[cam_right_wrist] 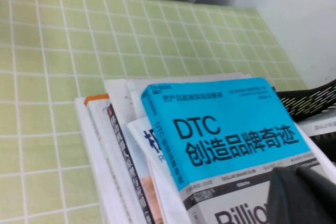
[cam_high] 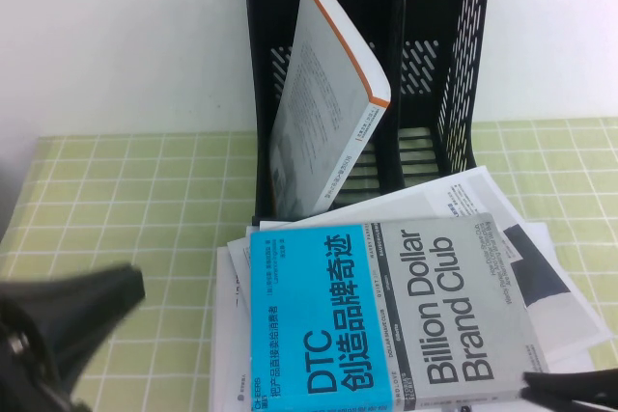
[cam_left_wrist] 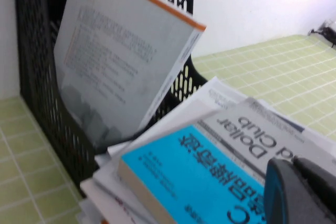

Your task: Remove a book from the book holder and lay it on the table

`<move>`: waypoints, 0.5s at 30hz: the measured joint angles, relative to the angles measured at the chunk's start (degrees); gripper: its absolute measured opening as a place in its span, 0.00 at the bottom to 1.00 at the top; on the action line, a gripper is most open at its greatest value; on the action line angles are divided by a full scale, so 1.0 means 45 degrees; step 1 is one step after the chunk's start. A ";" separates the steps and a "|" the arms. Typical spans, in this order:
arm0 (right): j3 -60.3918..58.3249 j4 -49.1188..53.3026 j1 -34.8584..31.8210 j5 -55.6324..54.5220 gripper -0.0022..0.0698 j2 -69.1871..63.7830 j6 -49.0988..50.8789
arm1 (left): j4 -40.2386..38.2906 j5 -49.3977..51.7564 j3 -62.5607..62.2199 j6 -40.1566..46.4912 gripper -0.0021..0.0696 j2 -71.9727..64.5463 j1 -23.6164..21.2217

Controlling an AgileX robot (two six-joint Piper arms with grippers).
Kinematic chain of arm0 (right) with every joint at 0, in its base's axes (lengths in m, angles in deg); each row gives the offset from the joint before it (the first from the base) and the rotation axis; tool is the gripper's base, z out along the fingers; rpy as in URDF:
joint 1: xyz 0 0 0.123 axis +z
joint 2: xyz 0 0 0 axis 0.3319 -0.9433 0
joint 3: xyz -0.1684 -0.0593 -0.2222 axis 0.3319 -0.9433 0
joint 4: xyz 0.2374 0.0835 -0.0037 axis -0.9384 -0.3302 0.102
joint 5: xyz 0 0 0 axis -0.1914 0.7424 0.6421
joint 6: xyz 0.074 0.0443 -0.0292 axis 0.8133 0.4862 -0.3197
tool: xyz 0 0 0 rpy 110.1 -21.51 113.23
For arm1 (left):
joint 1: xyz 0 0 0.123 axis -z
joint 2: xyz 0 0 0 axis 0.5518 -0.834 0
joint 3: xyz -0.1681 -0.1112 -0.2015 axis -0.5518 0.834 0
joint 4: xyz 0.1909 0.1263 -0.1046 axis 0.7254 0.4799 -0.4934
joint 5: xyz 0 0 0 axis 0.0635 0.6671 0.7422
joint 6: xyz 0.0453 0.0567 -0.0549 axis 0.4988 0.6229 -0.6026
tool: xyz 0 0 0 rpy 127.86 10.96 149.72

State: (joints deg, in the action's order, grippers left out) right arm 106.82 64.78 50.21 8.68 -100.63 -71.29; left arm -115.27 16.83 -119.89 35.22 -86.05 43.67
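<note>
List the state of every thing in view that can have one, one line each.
DTC book: out of the rack, lying face up on a stack of papers.
White-grey book: leaning tilted inside the book holder.
Book holder: upright, other compartments look empty.
Stack of papers: flat on the table, under the DTC book.
Right gripper: shut on nothing, hovering near the DTC book.
Left gripper: hovering at the near left, holding nothing.

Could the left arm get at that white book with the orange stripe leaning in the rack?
Probably yes. The white-grey book leans in the book holder with its top uncovered, and the left gripper hovers high beside the pile.
</note>
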 joint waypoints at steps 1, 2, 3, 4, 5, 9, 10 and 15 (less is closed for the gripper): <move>-0.0212 0.0216 0.0000 -0.0105 0.03 0.0299 0.0263 | -0.0019 -0.0001 0.0478 0.0023 0.03 0.0235 0.0000; -0.0404 0.0537 0.0000 -0.0131 0.03 0.0587 0.0615 | -0.0049 0.0026 0.0908 0.0048 0.03 0.0416 0.0000; -0.0551 0.0862 0.0000 -0.0107 0.03 0.0868 0.1007 | -0.0108 0.0058 0.1204 0.0048 0.03 0.0523 0.0000; -0.0695 0.1240 0.0000 0.0026 0.03 0.1126 0.1453 | -0.0201 0.0086 0.1522 0.0048 0.03 0.0593 0.0000; -0.0770 0.1557 0.0000 0.0259 0.03 0.1331 0.1914 | -0.0292 0.0135 0.1765 0.0048 0.03 0.0655 0.0000; -0.0850 0.2209 0.0000 0.1184 0.03 0.1688 0.2732 | -0.0462 0.0159 0.2057 0.0048 0.03 0.0707 0.0000; -0.0871 0.2252 0.0000 0.1293 0.03 0.1688 0.2796 | -0.0461 0.0134 0.2057 0.0048 0.03 0.0707 0.0000; -0.0949 0.2274 0.0000 0.1543 0.03 0.1688 0.2890 | -0.0521 0.0092 0.2057 0.0048 0.03 0.0707 0.0000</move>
State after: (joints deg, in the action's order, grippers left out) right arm 102.55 75.01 50.21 15.63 -93.04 -58.28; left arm -117.61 17.25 -110.64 35.43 -82.87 43.67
